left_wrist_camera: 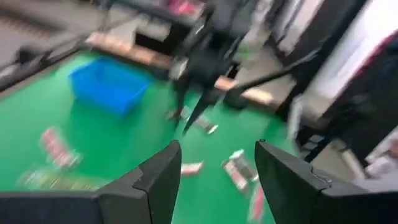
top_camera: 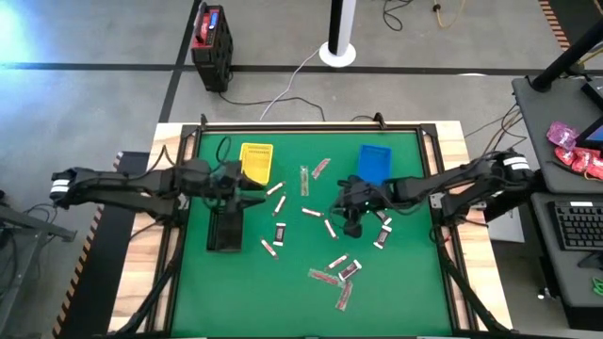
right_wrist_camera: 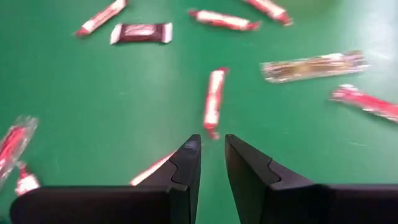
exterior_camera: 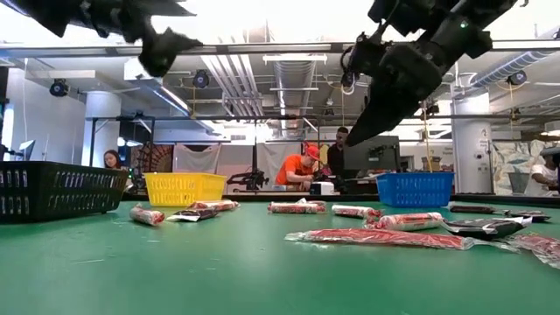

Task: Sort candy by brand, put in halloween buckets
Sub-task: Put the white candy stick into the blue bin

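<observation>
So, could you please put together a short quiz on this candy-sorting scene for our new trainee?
1. True or false: the right hand grips a candy.
2. Which bin stands on the right arm's side of the table? A yellow bin; B blue bin; C black bin.
3. Fill in: the ___ hand's fingers stand wider apart.
Key: 1 false, nothing lies between its fingers; 2 B; 3 left, the left hand is wide open.
</observation>
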Tool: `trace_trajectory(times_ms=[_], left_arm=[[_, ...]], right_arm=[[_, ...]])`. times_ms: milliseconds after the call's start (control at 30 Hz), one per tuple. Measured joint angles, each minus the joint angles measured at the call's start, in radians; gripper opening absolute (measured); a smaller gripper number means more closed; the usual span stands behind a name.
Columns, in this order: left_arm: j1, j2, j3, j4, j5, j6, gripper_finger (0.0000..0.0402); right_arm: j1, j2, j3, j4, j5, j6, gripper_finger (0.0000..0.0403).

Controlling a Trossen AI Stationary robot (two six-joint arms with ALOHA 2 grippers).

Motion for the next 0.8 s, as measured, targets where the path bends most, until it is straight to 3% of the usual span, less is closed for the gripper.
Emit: trace_trajectory(times_ms=[100,267,367,600,800], left_arm=[[-0.062,0.002,-0.010,0.035,-0.044,0.039,0.0189],[-0.116,0.010,-0.008,0.013,-0.141,0.009,0.0189],[-0.118,0.015,-0.009,-0.034,-0.142,-0.025,0.0189],[-0.117,0.024,-0.010,-0.091,-0.127,-0.064,0.0189],[-0.119,0.022,-0.009,-0.081,-0.116,-0.031,0.0189]], right_arm=[[0.018,0.057,0.047,-0.010,-0.005,0.047,0.0076],[0.028,0.127,0.160,-0.122,0.000,0.258,0.0120],[0.037,0.170,0.261,-0.301,-0.007,0.366,0.0149],[0.068,0.271,0.480,-0.946,-0.029,0.548,0.0179],[0.066,0.214,0.415,-1.048,-0.033,0.587,0.0177]])
